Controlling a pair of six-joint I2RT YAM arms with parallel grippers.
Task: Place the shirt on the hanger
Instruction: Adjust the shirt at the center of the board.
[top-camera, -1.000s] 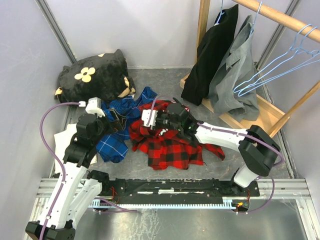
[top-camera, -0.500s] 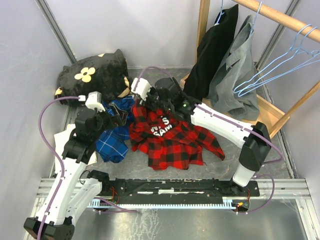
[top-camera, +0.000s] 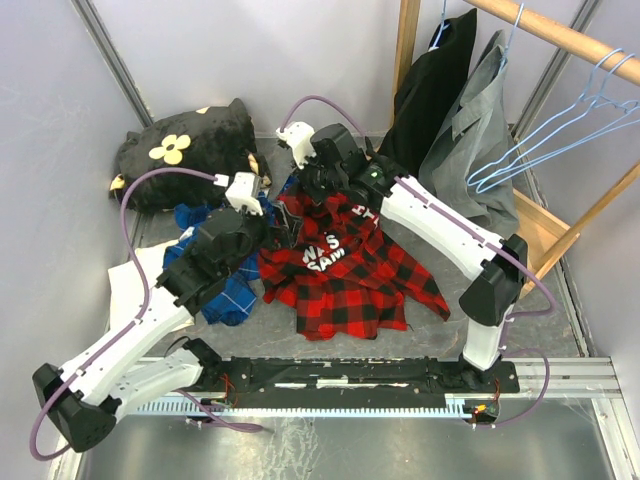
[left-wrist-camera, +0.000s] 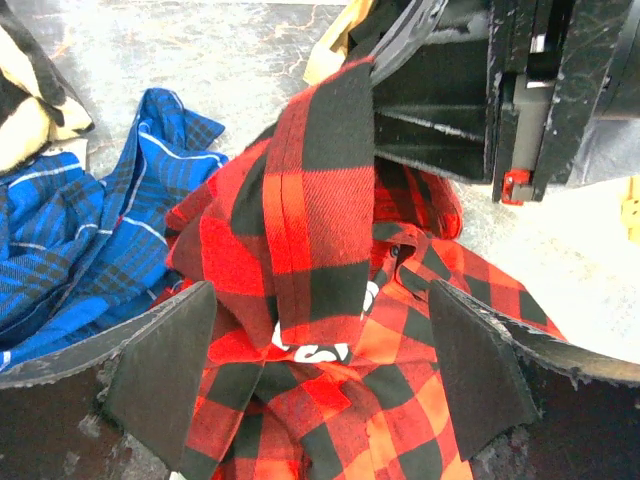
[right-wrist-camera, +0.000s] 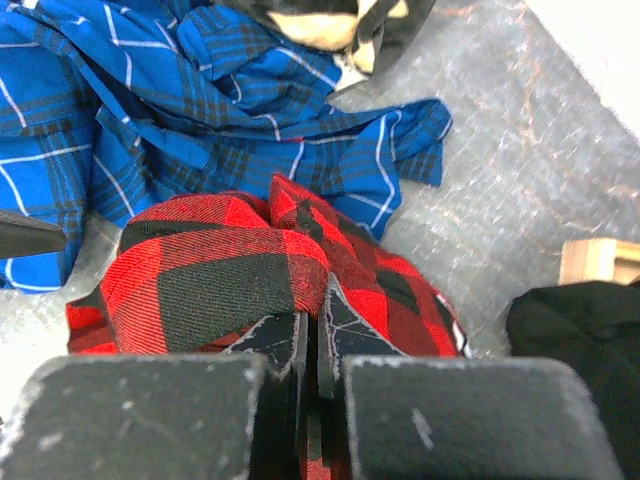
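Observation:
The red-and-black plaid shirt (top-camera: 340, 275) with white lettering lies on the floor, its top edge lifted. My right gripper (top-camera: 312, 190) is shut on a fold of the shirt (right-wrist-camera: 225, 275) and holds it up at the far side. My left gripper (left-wrist-camera: 315, 380) is open, its pads (left-wrist-camera: 160, 375) either side of the hanging shirt cloth (left-wrist-camera: 320, 230), close above the shirt. In the top view the left gripper (top-camera: 278, 222) sits at the shirt's left edge. Light-blue wire hangers (top-camera: 560, 130) hang on the wooden rail at the right.
A blue plaid shirt (top-camera: 225, 285) lies left of the red one, also in the right wrist view (right-wrist-camera: 180, 100). A black flowered cushion (top-camera: 190, 150) lies far left. A black jacket (top-camera: 425, 100) and grey garment (top-camera: 470, 150) hang on the wooden rack (top-camera: 545, 225).
My right gripper has lifted the shirt's edge back, baring the white lettering. My left arm has swung right, its gripper now at the raised cloth.

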